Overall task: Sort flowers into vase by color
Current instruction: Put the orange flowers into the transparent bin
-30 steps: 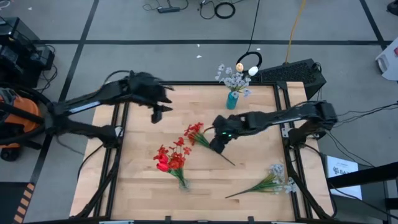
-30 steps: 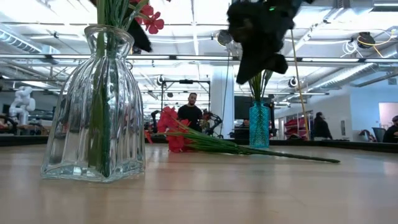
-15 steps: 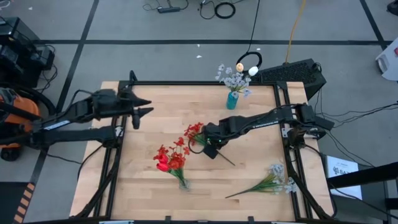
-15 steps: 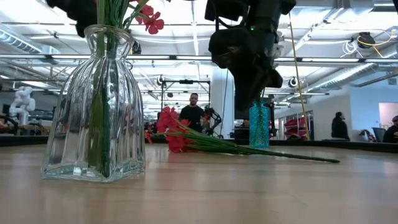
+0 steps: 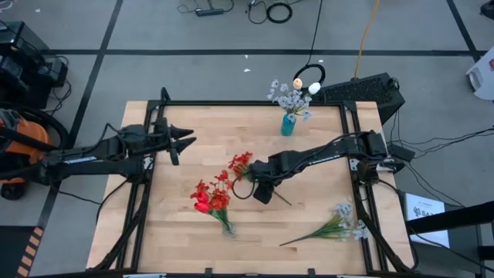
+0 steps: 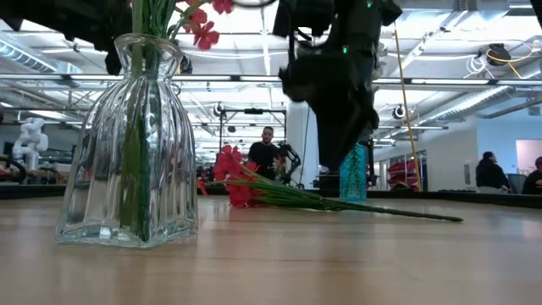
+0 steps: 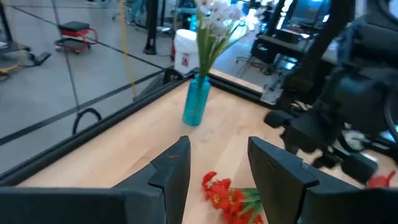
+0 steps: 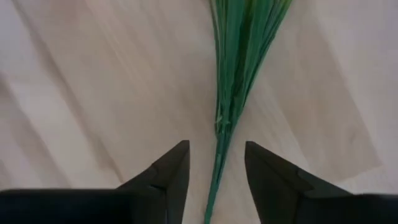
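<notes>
My right gripper [image 5: 260, 191] hangs low over the middle of the table [image 5: 324, 154], fingers [image 8: 169, 174] parted with a clear gap, and the green stalk of the red flower stem [image 8: 239, 74] runs up between them — I hold nothing; the stem lies flat on the wood. From above, its red blossoms [image 5: 240, 163] point toward the far left, just beside my wrist. In the low view the stem [image 6: 322, 202] stretches along the table top under my dark gripper.

My left gripper [image 5: 179, 140] waits over the table's left side, jaws apart and empty — well apart from the flowers.

The clear glass vase [image 6: 129, 144] stands at the near centre with red flowers [image 5: 210, 197] in it. The teal vase [image 5: 288, 124] at the far edge holds the pale lavender spray [image 5: 289, 96]. One more pale spray [image 5: 340, 224] lies flat near the right front corner. A person [image 6: 268, 152] stands in the room beyond.
</notes>
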Robot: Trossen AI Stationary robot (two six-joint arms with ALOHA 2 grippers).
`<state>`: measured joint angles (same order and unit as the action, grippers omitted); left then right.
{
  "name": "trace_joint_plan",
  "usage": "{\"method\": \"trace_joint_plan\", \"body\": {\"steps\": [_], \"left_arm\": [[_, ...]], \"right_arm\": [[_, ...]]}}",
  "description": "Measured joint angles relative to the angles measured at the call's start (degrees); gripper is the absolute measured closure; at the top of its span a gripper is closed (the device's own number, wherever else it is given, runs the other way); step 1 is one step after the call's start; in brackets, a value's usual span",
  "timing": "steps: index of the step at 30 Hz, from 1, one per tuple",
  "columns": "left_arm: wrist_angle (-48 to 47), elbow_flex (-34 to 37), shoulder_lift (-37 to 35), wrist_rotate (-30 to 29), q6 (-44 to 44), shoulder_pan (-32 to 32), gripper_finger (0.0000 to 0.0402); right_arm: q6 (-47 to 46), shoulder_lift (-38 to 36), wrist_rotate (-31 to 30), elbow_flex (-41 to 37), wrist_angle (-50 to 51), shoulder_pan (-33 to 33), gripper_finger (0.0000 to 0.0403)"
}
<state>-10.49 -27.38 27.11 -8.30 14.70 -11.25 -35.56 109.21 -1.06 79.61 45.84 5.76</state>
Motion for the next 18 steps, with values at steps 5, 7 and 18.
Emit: {"method": "trace_joint_plan", "body": {"steps": [5,7,18], "left_arm": [[1.1,0.5,1.0,-4.1,-1.5,1.0,0.0235],[1.1,0.5,1.0,-4.2,-1.8,1.0,0.0235],[1.0,0.5,1.0,-4.2,-1.9,1.0,0.0235]], "right_arm": [[0.3,2.7,1.3,0.0,-0.7,0.0,0.0246],[0.7,3.8,1.3,0.0,-0.7,0.0,0.0244],[0.3,8.6,-3.3,0.1,-2.3,-0.5,0.0255]]}}
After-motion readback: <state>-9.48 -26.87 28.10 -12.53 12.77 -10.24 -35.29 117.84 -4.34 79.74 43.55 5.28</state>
